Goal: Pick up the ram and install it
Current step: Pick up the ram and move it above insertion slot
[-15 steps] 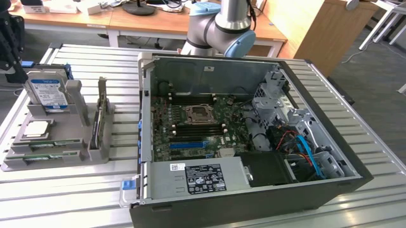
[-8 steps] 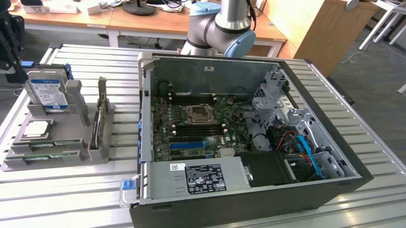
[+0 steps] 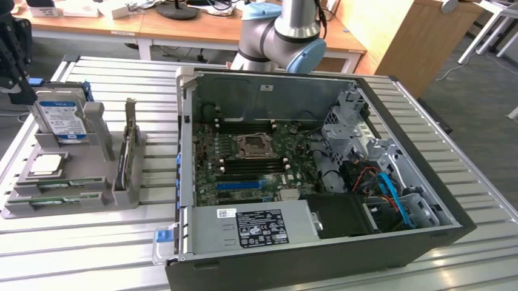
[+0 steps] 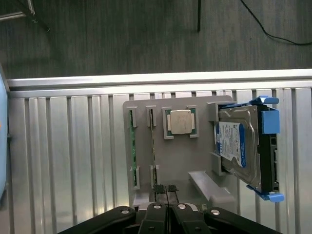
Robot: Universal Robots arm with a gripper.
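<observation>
Two slim green sticks stand on edge in the slots of a gray holder (image 3: pixel 73 210) on the slatted metal surface (image 3: pixel 81 245): the ram (image 4: pixel 152 151) and a second stick (image 4: pixel 131 146) just beside it, running parallel. In the exterior view the holder sits to the exterior view's left of the open computer case (image 3: pixel 421 242), with both sticks at its near end. The same holder carries a processor chip (image 4: pixel 179 121), which lies between the sticks and a hard drive (image 4: pixel 239 146) in a blue bracket. An expansion card (image 3: pixel 130 142) stands upright on the side nearest the case. The pincer (image 4: pixel 166 191) is clenched, its dark fingertips pressed together with nothing between them. It hangs above the holder's edge, high up and well away from the ram. Inside the case the motherboard (image 3: pixel 235 170) lies exposed, with a processor socket (image 3: pixel 252 145) at its middle, dark slots on either side and a blue slot strip (image 3: pixel 239 183) nearer the power supply (image 3: pixel 251 227).
</observation>
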